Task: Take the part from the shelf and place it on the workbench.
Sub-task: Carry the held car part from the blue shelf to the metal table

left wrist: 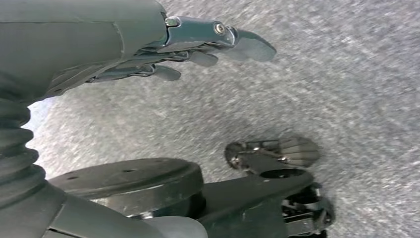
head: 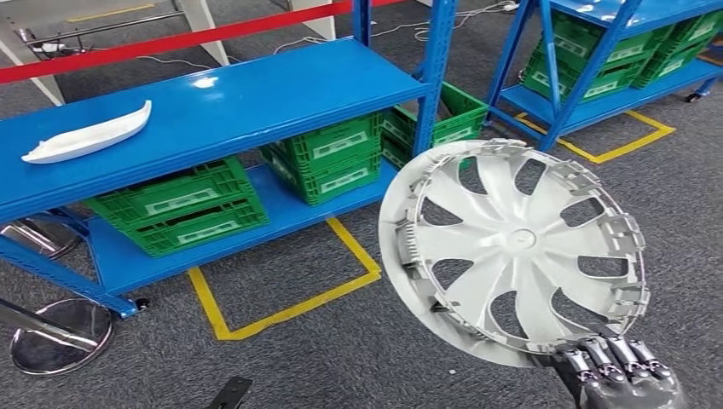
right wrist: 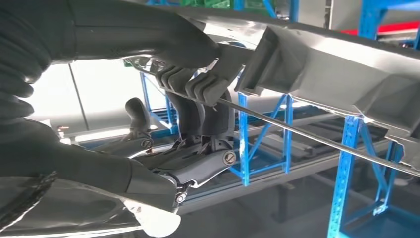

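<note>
Silver wheel cover (head: 511, 247) gripped by right hand (head: 618, 371) near blue shelf (head: 213, 111); left hand (left wrist: 163, 49) empty.

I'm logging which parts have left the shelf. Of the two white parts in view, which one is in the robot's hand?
The round wheel cover, gripped at its lower rim by the right hand. The long curved white part lies untouched on the blue shelf.

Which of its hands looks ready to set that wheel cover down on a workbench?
The right hand: it already grips the wheel cover by its rim. The left hand hangs over the floor, holding nothing.
</note>
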Action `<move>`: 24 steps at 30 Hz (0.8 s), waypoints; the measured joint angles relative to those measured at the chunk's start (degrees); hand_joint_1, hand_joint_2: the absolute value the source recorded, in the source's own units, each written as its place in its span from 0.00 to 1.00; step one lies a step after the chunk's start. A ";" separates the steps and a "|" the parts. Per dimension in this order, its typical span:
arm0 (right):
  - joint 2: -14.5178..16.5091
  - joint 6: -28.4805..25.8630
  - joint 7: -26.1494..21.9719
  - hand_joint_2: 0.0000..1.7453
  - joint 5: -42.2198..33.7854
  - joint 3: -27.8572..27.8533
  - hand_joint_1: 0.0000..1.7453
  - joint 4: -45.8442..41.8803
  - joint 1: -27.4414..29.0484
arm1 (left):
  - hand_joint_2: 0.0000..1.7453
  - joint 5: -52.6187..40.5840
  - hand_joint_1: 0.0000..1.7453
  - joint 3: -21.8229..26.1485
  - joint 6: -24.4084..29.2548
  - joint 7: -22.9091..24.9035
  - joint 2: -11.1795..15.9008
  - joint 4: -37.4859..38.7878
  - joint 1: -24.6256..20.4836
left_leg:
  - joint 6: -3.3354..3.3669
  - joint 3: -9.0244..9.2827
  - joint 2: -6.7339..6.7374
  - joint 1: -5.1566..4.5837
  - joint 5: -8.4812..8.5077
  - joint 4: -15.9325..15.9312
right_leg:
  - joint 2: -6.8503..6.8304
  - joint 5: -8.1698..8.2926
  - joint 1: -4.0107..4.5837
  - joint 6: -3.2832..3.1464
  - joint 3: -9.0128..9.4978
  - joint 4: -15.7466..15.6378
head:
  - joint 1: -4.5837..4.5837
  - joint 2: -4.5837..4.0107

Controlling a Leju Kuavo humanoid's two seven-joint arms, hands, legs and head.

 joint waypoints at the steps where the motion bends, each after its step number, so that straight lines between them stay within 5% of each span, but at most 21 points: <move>1: -0.51 0.00 -0.15 1.00 -0.03 -0.10 1.00 0.14 0.07 | 1.00 0.10 0.00 0.12 -0.05 0.35 0.01 0.00 0.00 | -0.28 -0.11 -0.68 0.12 -0.56 0.49 | 0.57 0.11 -0.11 -0.29 -0.08 -0.05 | -0.07 0.00; 4: -2.17 0.00 -0.18 1.00 -0.04 -0.70 1.00 0.16 0.32 | 1.00 0.14 0.00 0.57 0.15 1.39 0.05 0.00 0.17 | -1.04 -3.22 -4.92 0.61 -5.57 8.37 | 2.31 0.41 -0.39 -1.06 -0.28 -0.17 | -0.39 0.00; 6: -2.91 0.00 -0.16 1.00 -0.04 -1.10 1.00 0.14 0.57 | 1.00 0.08 0.00 0.83 0.42 2.09 0.07 0.00 0.45 | -1.18 -6.47 -5.80 0.77 -8.60 15.87 | 3.74 0.48 -0.38 -1.25 -0.44 -0.13 | -0.42 0.00; 7: -3.13 0.00 -0.16 1.00 -0.04 -1.27 1.00 0.14 0.72 | 1.00 0.08 0.00 0.90 0.51 2.23 0.09 0.00 0.58 | -1.19 -7.13 -5.87 0.81 -8.48 17.31 | 4.55 0.51 -0.38 -1.27 -0.47 -0.09 | -0.43 0.00; 9: -3.40 0.00 -0.11 1.00 -0.01 -1.50 1.00 0.02 0.97 | 1.00 0.17 0.00 1.05 0.64 2.26 0.16 0.00 0.65 | -1.06 -5.59 -6.30 0.98 -4.92 13.55 | 6.22 0.55 -0.40 -1.23 -0.40 0.05 | -0.43 0.00; 11: -3.47 0.00 0.01 1.00 0.05 -1.70 1.00 -0.44 1.27 | 1.00 0.60 0.00 1.30 0.70 1.68 0.21 0.00 0.61 | -0.82 -2.56 -8.86 1.36 -0.83 6.00 | 7.77 0.56 -0.37 -0.95 -0.54 0.34 | -0.39 0.00; 13: -3.61 0.00 -0.16 1.00 -0.07 -1.89 1.00 -1.29 1.68 | 1.00 1.51 0.00 1.83 0.81 0.15 0.14 0.00 0.48 | -0.63 -1.16 -10.85 1.55 0.04 2.06 | 9.09 0.77 -0.41 -0.29 -1.24 0.66 | -0.36 0.00; 16: -3.79 0.00 -1.28 1.00 -0.51 -1.89 1.00 -1.91 1.18 | 1.00 2.69 0.00 2.65 1.40 -2.10 -0.15 0.00 -0.08 | 0.13 -1.11 -9.28 1.53 0.05 1.18 | 10.02 1.17 -0.61 0.93 -2.32 0.72 | -0.34 0.00; 18: -3.89 0.00 -1.50 1.00 -0.50 -1.87 1.00 -1.95 0.14 | 1.00 2.69 0.00 2.88 1.31 -2.75 -0.32 0.00 -0.51 | 0.92 -1.06 -7.68 1.63 0.48 0.69 | 7.22 -0.85 -0.46 1.37 -4.13 3.91 | 0.00 0.00; 19: -3.92 0.00 -1.54 1.00 -0.39 -1.87 1.00 -2.07 -0.29 | 1.00 2.57 0.00 2.96 0.83 -2.93 -0.31 0.00 -0.60 | 1.12 -1.07 -6.88 1.50 0.55 0.66 | 5.29 -2.67 -0.38 1.50 -5.72 7.24 | 0.17 0.00; 21: -3.93 0.00 -1.97 1.00 -0.23 -1.79 1.00 -2.57 -0.79 | 1.00 2.55 0.00 3.11 -1.15 -3.18 -0.06 0.00 -0.43 | 1.26 -1.16 -5.28 1.22 0.54 0.71 | 3.60 -5.76 -0.38 1.70 -8.89 14.54 | 0.33 0.00; 23: -3.73 0.00 -2.95 1.00 -0.40 -1.35 1.00 -2.93 -1.48 | 1.00 2.78 0.00 3.38 -3.79 -3.87 0.68 0.00 -0.28 | 1.25 -1.14 -3.65 1.00 0.49 0.72 | 3.17 -5.28 -0.38 1.61 -9.22 15.95 | 0.33 0.00; 24: -3.42 0.00 -3.50 1.00 -0.53 -0.97 1.00 -2.95 -2.09 | 1.00 2.76 0.00 3.49 -4.95 -4.44 1.21 0.00 -0.32 | 1.19 -1.08 -2.89 0.93 0.44 0.73 | 2.78 -3.66 -0.32 1.41 -7.70 13.31 | 0.34 0.00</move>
